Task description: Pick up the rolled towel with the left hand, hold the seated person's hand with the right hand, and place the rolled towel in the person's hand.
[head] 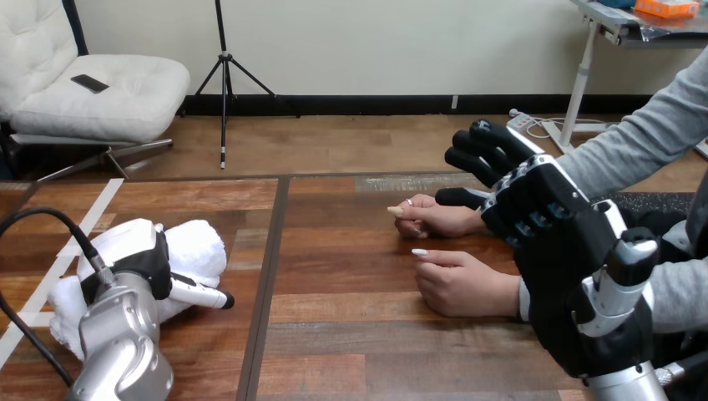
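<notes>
Your left hand point(134, 251) is resting on the white rolled cloth towel point(200, 246), which is lying on the brown wooden counter point(351, 334) just left of its dark seam point(269, 276); you cannot tell from here whether the hand is gripping it. Well right of that seam, your right hand point(543, 217) is hovering over the wrist of the person's farther hand point(434, 219). Its fingers point(480, 146) are spreading loosely open and holding nothing, while the person's nearer hand point(463, 284) is resting curled beside it.
</notes>
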Robot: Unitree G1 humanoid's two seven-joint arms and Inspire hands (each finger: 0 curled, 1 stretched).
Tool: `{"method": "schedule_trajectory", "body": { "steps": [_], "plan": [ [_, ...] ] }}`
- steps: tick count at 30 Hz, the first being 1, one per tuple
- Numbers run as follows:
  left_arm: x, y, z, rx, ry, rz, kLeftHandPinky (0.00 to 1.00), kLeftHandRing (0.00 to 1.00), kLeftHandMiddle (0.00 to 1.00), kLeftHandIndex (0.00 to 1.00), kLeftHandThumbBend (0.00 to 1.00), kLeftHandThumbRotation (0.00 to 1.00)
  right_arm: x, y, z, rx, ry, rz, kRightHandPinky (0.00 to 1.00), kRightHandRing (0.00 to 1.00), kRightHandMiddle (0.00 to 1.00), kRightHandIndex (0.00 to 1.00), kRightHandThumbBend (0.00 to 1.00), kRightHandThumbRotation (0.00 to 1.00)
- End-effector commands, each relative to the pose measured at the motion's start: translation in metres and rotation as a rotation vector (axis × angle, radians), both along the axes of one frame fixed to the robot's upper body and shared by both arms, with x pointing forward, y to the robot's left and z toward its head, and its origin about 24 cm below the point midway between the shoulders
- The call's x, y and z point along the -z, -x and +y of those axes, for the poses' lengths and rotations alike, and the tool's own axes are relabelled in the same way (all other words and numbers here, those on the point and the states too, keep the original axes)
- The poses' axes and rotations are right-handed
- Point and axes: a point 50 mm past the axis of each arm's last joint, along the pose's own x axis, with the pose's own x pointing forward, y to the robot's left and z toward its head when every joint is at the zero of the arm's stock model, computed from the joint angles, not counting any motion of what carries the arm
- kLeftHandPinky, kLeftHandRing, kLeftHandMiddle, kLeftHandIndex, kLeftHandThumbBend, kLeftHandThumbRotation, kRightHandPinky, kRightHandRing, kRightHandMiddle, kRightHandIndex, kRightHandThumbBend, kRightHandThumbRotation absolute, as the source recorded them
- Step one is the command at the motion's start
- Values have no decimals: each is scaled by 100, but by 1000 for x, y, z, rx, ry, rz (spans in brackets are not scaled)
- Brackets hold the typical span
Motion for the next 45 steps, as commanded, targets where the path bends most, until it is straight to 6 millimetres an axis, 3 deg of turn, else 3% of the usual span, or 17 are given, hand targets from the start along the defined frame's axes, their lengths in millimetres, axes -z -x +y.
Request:
{"method": "schedule_trajectory", "body": {
  "steps": [1,45],
  "plan": [
    [-5,-10,-3,16,22,-10,100,98,98,96,97,44,-17,0,-2,3,4,-92,72,86,86,84,100,100],
    [5,-24,16,-17,-42,19,100,100,100,98,96,41,-21,2,-2,3,3,-114,67,85,85,83,100,100]
  ]
}}
